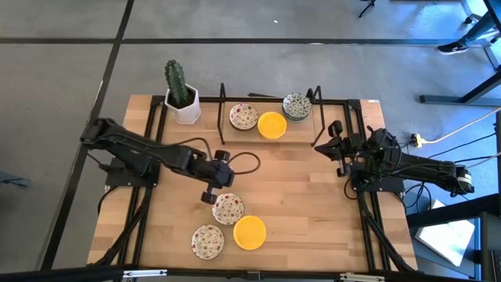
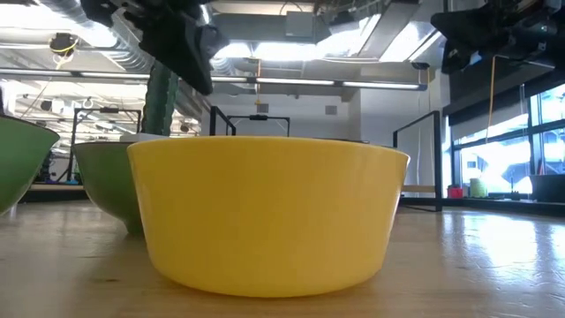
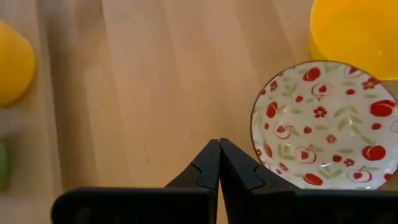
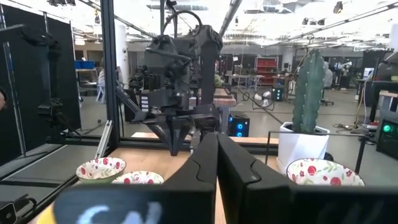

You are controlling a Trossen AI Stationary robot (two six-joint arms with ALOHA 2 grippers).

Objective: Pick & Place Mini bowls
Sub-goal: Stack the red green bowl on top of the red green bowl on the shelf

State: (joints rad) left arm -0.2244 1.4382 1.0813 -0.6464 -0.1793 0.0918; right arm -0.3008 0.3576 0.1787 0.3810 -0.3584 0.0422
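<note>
Three mini bowls lie near the table's front: a red-speckled one (image 1: 228, 208) (image 3: 326, 127), a yellow one (image 1: 250, 233) (image 3: 357, 31) and another red-speckled one (image 1: 207, 241). At the far edge sit a red-speckled bowl (image 1: 243, 117), a yellow bowl (image 1: 272, 125) (image 2: 269, 212) and a green-blue bowl (image 1: 297, 106). My left gripper (image 1: 209, 196) (image 3: 219, 149) is shut and slants down over bare wood, just behind the nearest red-speckled bowl. My right gripper (image 1: 335, 135) (image 4: 216, 140) is shut and held level above the table's right side.
A cactus in a white square pot (image 1: 182, 98) (image 4: 309, 93) stands at the far left corner. Black frame bars (image 1: 222, 102) (image 1: 319, 117) rise on either side of the far bowls. Bare wood (image 1: 305, 196) lies in the middle and right of the table.
</note>
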